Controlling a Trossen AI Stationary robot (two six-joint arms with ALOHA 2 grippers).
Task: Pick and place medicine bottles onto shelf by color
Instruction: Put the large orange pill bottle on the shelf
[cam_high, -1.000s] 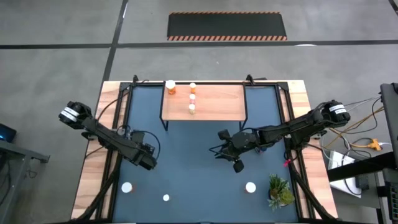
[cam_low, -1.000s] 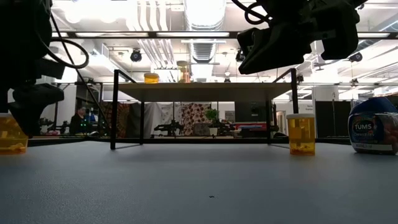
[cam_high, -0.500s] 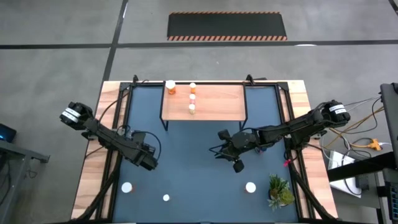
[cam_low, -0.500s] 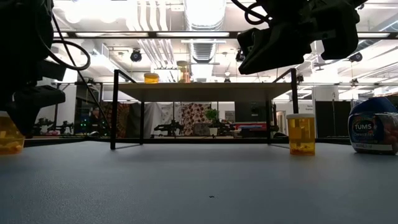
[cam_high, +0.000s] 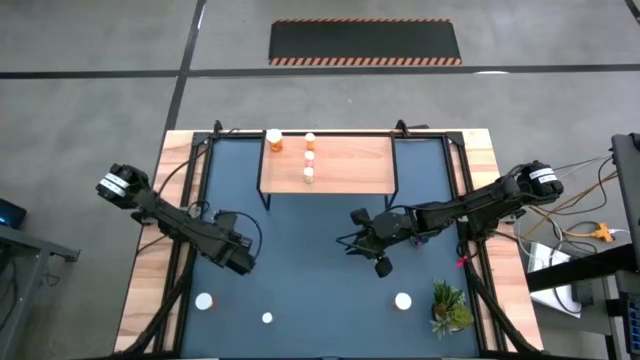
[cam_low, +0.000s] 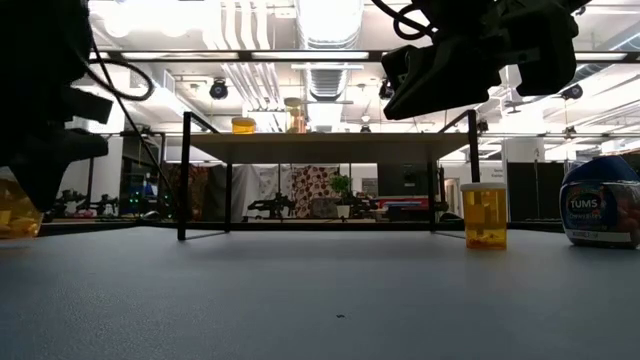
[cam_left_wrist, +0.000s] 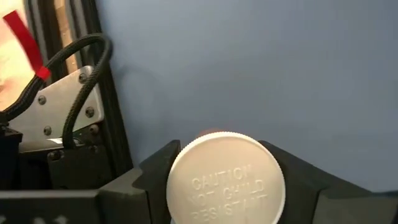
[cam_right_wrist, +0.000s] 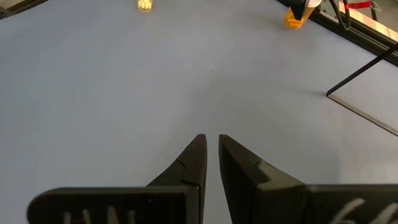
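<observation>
An overhead view shows a dark blue table mat (cam_high: 300, 250) with a robot arm on each side.

Nearest the bottom edge of the overhead frame stand three white-capped bottles: one at lower left (cam_high: 204, 301), a smaller one beside it toward the centre (cam_high: 267, 318), and one at lower right (cam_high: 403, 300). A small green plant (cam_high: 450, 305) sits just right of that last bottle.

Above the lower-left bottle, in the left middle of the frame, the left gripper (cam_high: 240, 262) hangs over the mat. Its wrist camera shows a white cap (cam_left_wrist: 226, 179), embossed with a caution warning, sitting between the two dark fingers (cam_left_wrist: 152, 180), which press against its sides: the claw is closed on a bottle cap. In the table-level view an orange bottle (cam_low: 15, 210) shows at the far left edge under this dark arm.

In the centre right of the overhead frame, the right gripper (cam_high: 381, 265) hovers over bare mat. Its wrist camera shows its fingers (cam_right_wrist: 193, 165) nearly together with only a thin slit between them, holding nothing.

Farthest away, at the upper centre, stands the wooden shelf (cam_high: 350, 165) on black legs. On its left part are an orange bottle with a wide white cap (cam_high: 274, 138) and three smaller bottles in a line (cam_high: 309, 157).
</observation>
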